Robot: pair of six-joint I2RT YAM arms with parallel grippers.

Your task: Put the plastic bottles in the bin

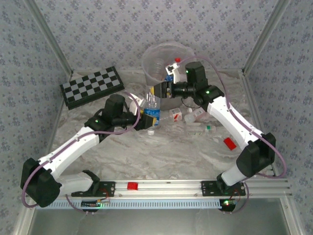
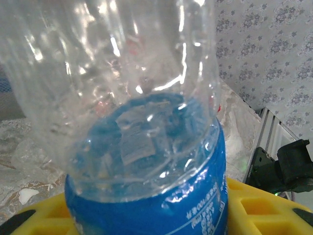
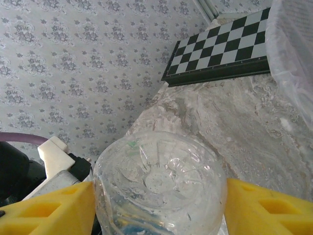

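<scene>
- The bin (image 1: 164,54) stands upright at the far middle of the bench (image 1: 161,161). It is translucent with a thin liner. Something pale and ribbed shows faintly through its wall, but I cannot tell what is inside.
- The right tool (image 1: 164,89) sits at the bin's near side, just below the rim and close against the wall.
- In the right wrist view a clear bottle (image 3: 159,186) sits base-first between the yellow fingers (image 3: 54,205). Both fingers are closing around it, but the tool is not grasping it yet. The bin's wall shows just beside it at the right edge of that view.
- A red cap (image 1: 177,59) shows at the bin's right rim, above the right tool. I cannot tell whether it belongs to the clear bottle.
- The left tool (image 1: 145,121) is nearer than the bin and a little to its left. It is clenched on a blue-labelled bottle (image 1: 152,115), gripped at the label, with the clear body pointing towards the bin.
- In the left wrist view that bottle's label rests between the yellow pads (image 2: 266,205).
- Several loose bottles (image 1: 194,128) lie on the bench nearer than the bin and to its right. One has a red label (image 1: 176,115).
- The chessboard (image 1: 93,87) lies left of the bin, well apart from it.
</scene>
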